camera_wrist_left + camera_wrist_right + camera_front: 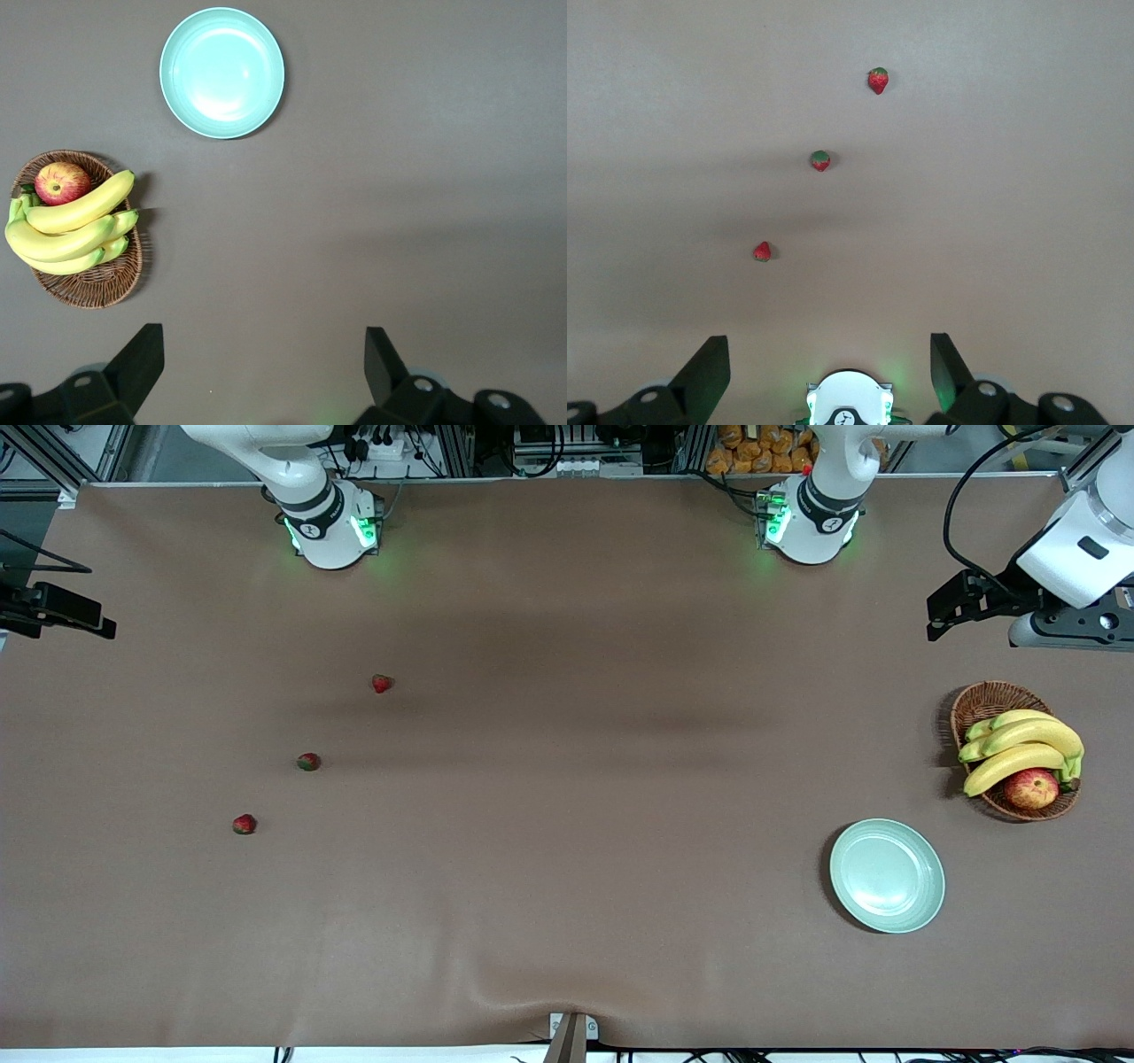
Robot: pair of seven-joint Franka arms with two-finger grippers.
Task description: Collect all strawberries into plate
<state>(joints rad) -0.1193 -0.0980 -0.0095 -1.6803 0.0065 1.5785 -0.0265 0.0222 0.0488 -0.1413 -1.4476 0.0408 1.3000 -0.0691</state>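
A robotics lab: 2 white Franka arm bases point(332, 527) with green status lights are bolted along the edge of a table point(567, 824) under a plain brown cloth. Aluminium framing point(461, 447), bundled cables point(966, 505) and electronics line that edge. A camera mount point(53, 611) pokes in at the side.

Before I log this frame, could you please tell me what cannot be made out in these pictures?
- Right gripper: front view's edge cuts it off; only the wrist view shows its open jaws.
- Left gripper: front view's edge cuts off its arm.
- Strawberries: too small for surface detail.
- Basket: bananas and apple hide its inside.
- Plate: fully visible.
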